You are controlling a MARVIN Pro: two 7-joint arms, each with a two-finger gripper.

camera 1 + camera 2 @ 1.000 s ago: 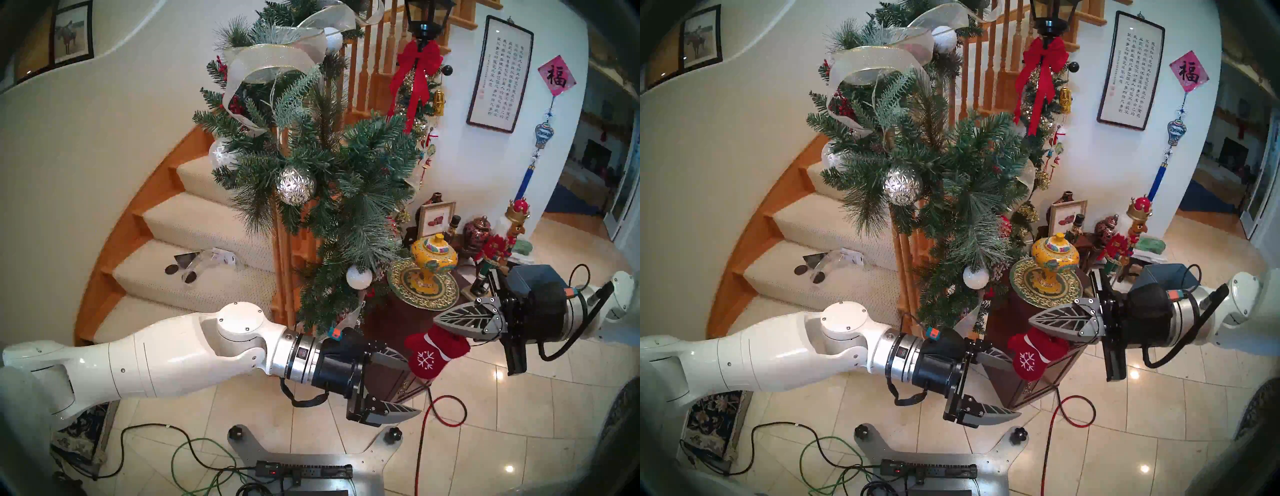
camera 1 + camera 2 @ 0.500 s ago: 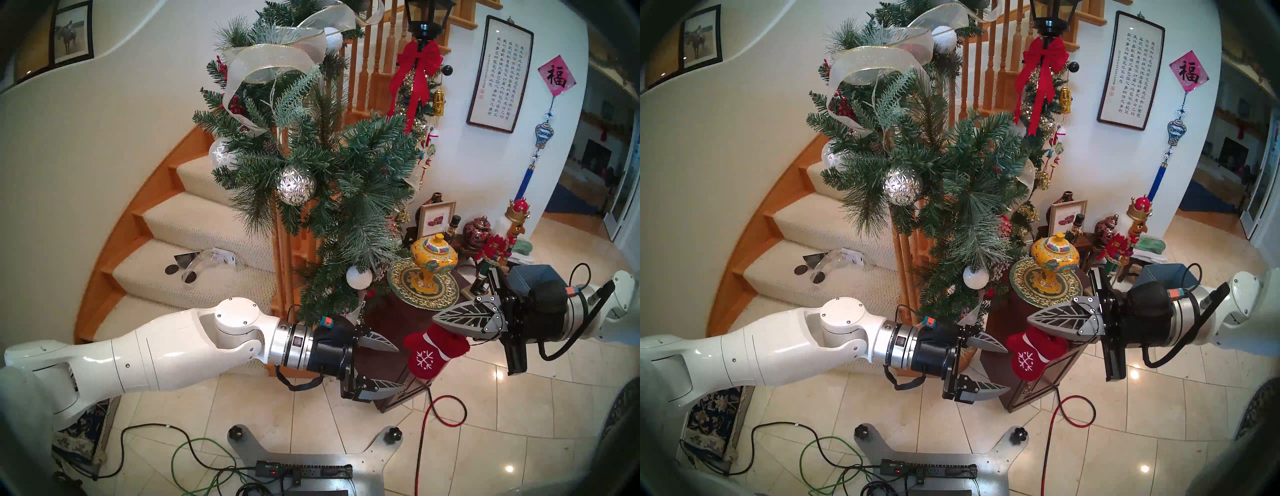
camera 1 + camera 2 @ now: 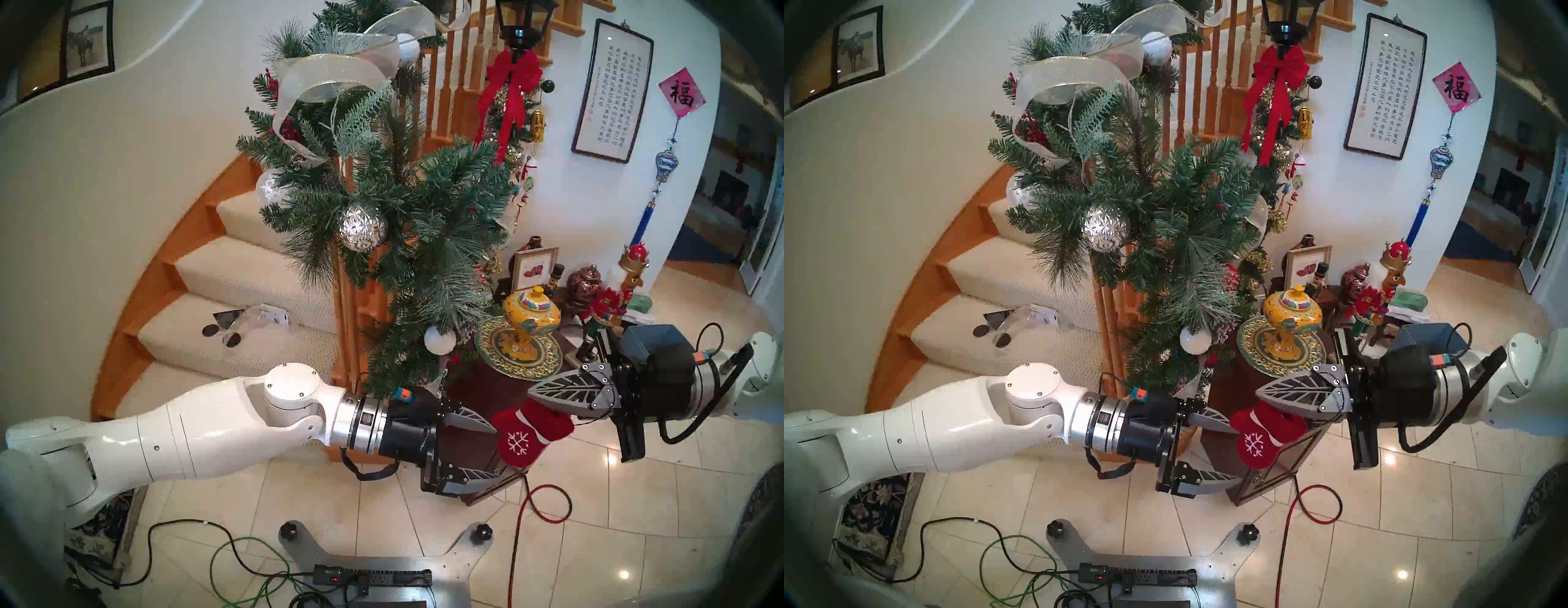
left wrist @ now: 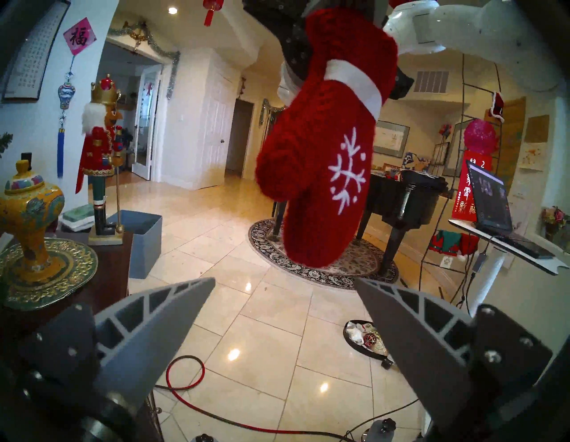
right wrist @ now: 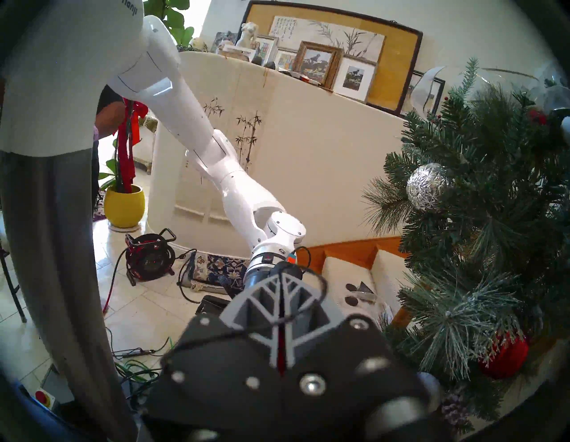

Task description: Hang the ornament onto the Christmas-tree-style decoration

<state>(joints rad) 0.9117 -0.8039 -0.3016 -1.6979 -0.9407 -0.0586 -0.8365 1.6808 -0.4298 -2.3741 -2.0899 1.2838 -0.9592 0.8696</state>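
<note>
1. The right tool (image 3: 535, 397) has its two grey fingers pressed together. It pinches the top of the red mitten (image 3: 526, 433), up by the cuff.
2. The mitten hangs down from those fingers in the air. It is soft and red, with a white snowflake on the front and a white stripe near the top.
3. In the left wrist view the mitten (image 4: 324, 148) hangs big and close, above and between the two grey fingers (image 4: 160, 321) of the left tool.
4. The left tool (image 3: 494, 452) is spread wide. Nothing is in it. It points sideways at the mitten and sits just beside it, a bit lower. I cannot tell if its upper finger touches the mitten.
5. The two tools point at each other, low in the head view.
6. The big green garland (image 3: 403, 220) runs down the stair rail, above both tools. It has frosty tips, a shiny silver ball (image 3: 362, 226), a white ball (image 3: 440, 339), a see-through silver ribbon (image 3: 331, 72) and red berries (image 3: 288, 127).
7. The mitten is not on the garland. It hangs below and to the right of the garland's low end.
8. A dark wood table (image 3: 479, 390) stands behind the mitten. A yellow jar (image 3: 530, 314) sits on a gold plate on it.
9. In the right wrist view the garland (image 5: 481, 234) is close on the right side.
</note>
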